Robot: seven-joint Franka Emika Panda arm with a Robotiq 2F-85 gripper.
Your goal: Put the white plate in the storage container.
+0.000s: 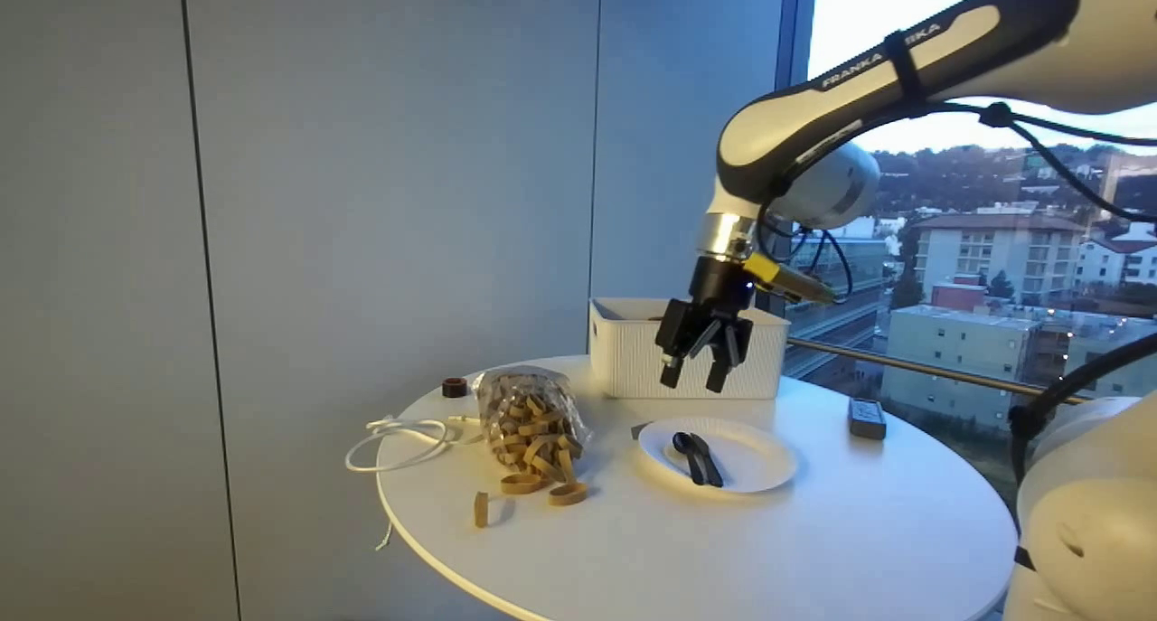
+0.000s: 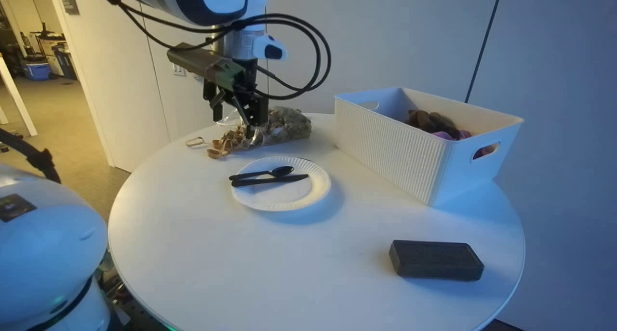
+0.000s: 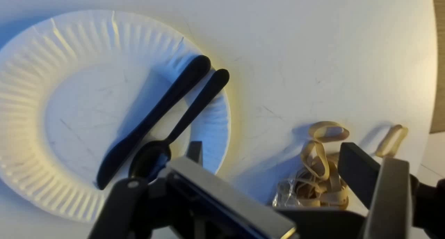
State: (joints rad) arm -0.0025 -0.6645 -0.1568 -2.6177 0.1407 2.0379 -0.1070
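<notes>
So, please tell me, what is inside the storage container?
In an exterior view, brown lumps and something purple show inside the storage container; I cannot tell what they are. Its walls hide the bottom.

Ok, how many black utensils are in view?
2: the knife and the spoon lie side by side on the white plate, handles across its rim. The storage container shows only part of its inside, so more could be hidden there.
</notes>
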